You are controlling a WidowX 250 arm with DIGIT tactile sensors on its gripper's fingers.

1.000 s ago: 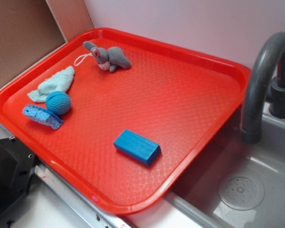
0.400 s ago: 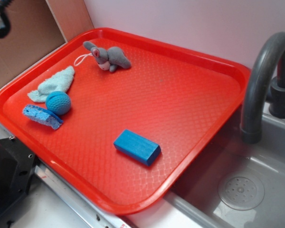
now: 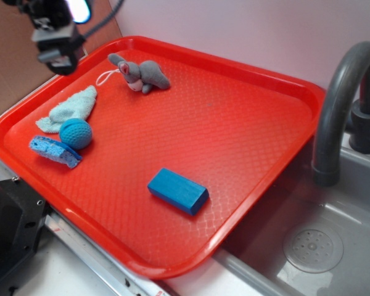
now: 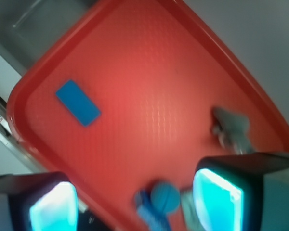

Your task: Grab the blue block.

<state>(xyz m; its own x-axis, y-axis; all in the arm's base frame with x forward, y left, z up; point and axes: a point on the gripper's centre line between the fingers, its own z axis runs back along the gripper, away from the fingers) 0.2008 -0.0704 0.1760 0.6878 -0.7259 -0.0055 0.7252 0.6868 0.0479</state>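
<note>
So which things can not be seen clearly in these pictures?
- Gripper, exterior: blurred and cut by the top edge; open or shut unclear.
- Sponge, wrist: blurred, cut by the bottom edge.
- Plush toy, wrist: blurred, partly behind a finger.
- Faucet, exterior: cut by the right edge.

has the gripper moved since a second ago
Yes. The gripper has come into the exterior view at the top left, now above the red plastic tray's far left corner; it was out of frame before.

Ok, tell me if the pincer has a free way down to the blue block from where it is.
Probably yes. The blue block lies alone on bare tray, well apart from the ball, sponge and toy. The pincer is open, high over the far corner, with nothing between them.
</note>
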